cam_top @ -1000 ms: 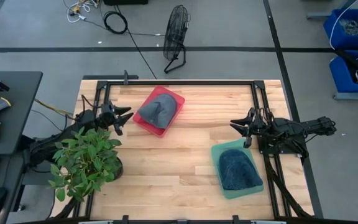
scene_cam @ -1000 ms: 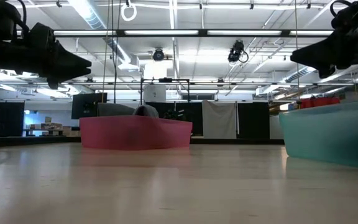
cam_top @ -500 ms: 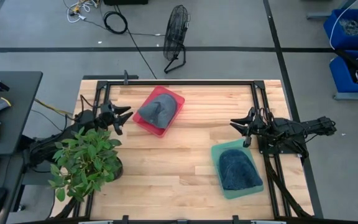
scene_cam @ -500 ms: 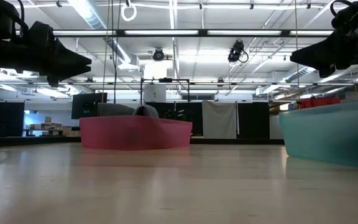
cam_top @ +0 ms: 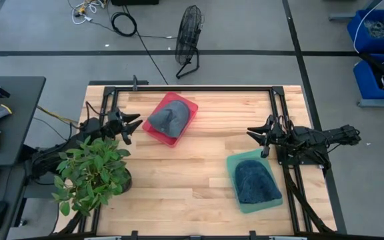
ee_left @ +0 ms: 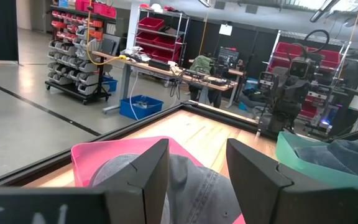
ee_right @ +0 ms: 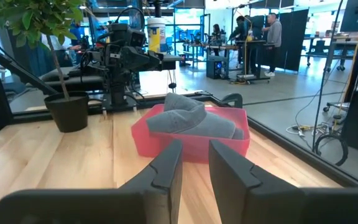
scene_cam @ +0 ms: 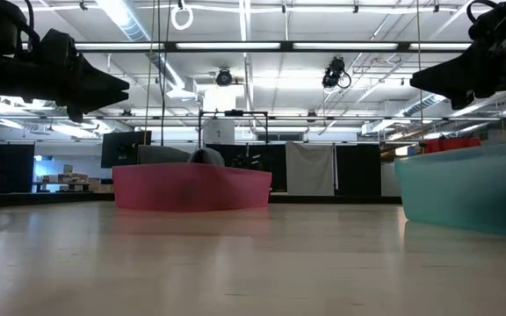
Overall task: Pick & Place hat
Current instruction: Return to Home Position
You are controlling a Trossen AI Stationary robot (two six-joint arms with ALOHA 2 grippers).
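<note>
A grey hat point(cam_top: 169, 118) lies in a red tray point(cam_top: 187, 105) at the table's far middle; it shows in the left wrist view as grey cloth point(ee_left: 194, 190) in the tray point(ee_left: 92, 158). A second, dark blue hat point(cam_top: 255, 181) lies in a teal tray point(cam_top: 232, 163) near the right. My left gripper point(cam_top: 136, 124) hovers open just left of the red tray, above the table. My right gripper point(cam_top: 253, 135) hovers open to the far side of the teal tray, pointing toward the table's left. Both hold nothing.
A potted plant point(cam_top: 92, 173) stands at the table's near left, beside the left arm. Bare wood lies between the two trays. A black frame point(cam_top: 192, 87) edges the table. In the right wrist view, people stand in the room far behind.
</note>
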